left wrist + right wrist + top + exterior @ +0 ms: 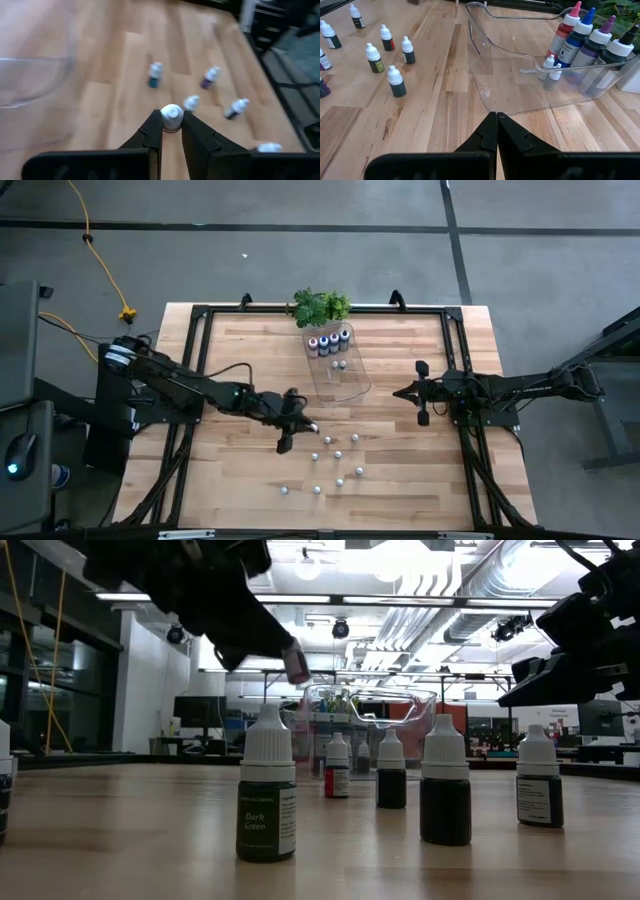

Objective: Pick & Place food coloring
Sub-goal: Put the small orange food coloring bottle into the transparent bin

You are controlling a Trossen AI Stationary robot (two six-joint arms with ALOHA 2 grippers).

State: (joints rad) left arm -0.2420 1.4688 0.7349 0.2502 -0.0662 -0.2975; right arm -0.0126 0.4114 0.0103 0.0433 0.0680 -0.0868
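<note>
Food coloring bottle [171, 116], small and white-capped, clamped between the nearly closed jaws of the left gripper [171, 131] and held up clear of the desk [240, 480], near the open front end of the clear plastic tray [340, 375]. Also visible in the low view [296, 662], pinched at the fingertips above the standing bottles. Right gripper [496, 131] parked over the desk's right side, jaws clenched together on nothing, pointed toward the tray. Inside the tray, at its far end beside the green plant [320, 307]: four bigger bottles [590, 42] in a row, with pink, blue, purple and white-and-black tops, and just in front of them two small white-capped bottles [551, 67], apparently upright, though hard to judge through the clear wall. Rest of the tray bare. On the open desk, in front of the tray: a loose scatter of small bottles [335, 462], standing apart from one another, the nearest in the low view labelled dark green [267, 795].
</note>
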